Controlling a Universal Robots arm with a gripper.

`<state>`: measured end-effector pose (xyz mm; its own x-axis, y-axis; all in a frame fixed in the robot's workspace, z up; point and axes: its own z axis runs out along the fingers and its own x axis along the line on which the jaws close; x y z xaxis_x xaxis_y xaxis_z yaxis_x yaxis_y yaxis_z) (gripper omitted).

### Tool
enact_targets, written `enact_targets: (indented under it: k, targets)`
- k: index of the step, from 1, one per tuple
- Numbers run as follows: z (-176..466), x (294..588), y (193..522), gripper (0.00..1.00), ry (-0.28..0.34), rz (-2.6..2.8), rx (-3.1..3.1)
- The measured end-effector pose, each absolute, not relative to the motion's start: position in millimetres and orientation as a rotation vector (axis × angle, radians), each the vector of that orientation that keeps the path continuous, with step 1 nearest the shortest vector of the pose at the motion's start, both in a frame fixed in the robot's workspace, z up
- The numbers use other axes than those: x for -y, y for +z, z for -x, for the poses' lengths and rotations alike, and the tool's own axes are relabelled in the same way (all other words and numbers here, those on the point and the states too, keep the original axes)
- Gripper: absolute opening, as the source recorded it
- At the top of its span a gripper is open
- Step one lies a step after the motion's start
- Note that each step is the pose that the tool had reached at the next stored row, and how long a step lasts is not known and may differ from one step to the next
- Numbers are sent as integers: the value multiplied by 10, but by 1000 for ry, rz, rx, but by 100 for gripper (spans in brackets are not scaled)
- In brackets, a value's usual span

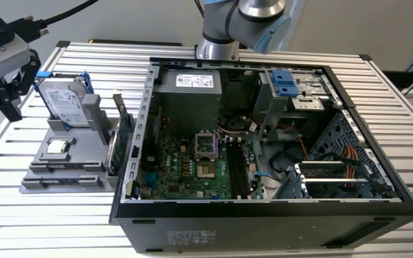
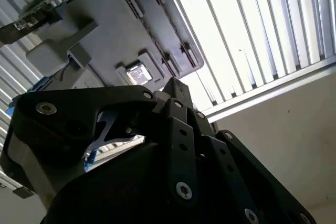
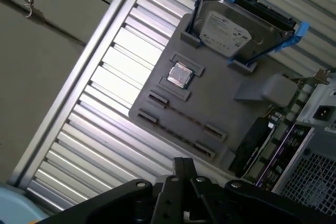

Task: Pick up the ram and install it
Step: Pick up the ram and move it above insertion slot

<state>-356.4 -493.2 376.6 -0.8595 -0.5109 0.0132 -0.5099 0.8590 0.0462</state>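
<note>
Here, closest, the dark gripper (image 1: 6, 105) hangs over the table's edge, beside the grey parts tray (image 3: 220, 103); its claw is closed. The tray's long narrow slots (image 3: 181, 119) look to hold ram sticks (my judgement). Farther off, the open computer case (image 1: 264, 226) holds black motherboard slots (image 1: 239, 169), too dark to tell whether the ram sits there. This seems the pick-up stage; a grasp calls for reaching the stick first.

The exterior view looks down at a slant from in front onto the open computer case (image 1: 264, 140) and the slatted tabletop (image 1: 407, 107). Both wrist views look past my gripper (image 3: 184, 182) at the gray holder (image 3: 210, 103) beside it, sharing its processor chip (image 3: 180, 74)
</note>
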Motion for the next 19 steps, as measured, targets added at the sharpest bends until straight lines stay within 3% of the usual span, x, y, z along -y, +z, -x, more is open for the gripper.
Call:
enact_targets:
  k: [19]
  targets:
    - [3564,4932,3767,0,-47,-1159,2913]
